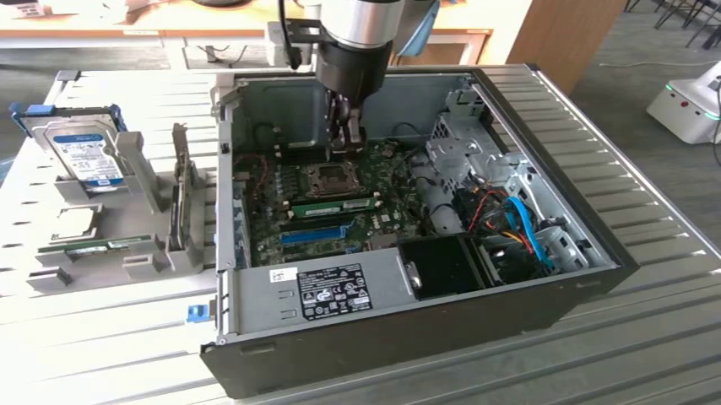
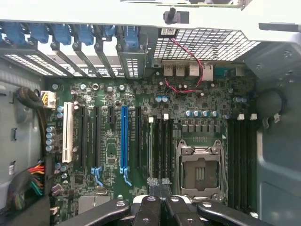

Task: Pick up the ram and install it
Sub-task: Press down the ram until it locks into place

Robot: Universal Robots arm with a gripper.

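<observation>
Above the open grey computer case (image 1: 372, 295), your gripper (image 1: 344, 139) hangs over the green motherboard (image 2: 113, 155) with jaws clenched on nothing — the slim green ram stick (image 1: 104, 247) lies outside, on the worktop's grey rack (image 1: 147, 266), long axis roughly level.

Item count:
- 1 computer case (image 1: 451, 337).
- 1 processor socket (image 2: 200, 169), just beside the fingers (image 2: 149, 212).
- 1 blue slot (image 2: 123, 136) and 1 white slot (image 2: 68, 132), farther from the fingers.
- 2 ram sticks: 1 seated ram stick (image 1: 334, 202) near the fingers, and 1 racked ram stick (image 1: 101, 246) well apart from them.
- 1 hard drive (image 1: 88, 152) and 1 upright card (image 1: 181, 190), both well apart from the fingers.
</observation>
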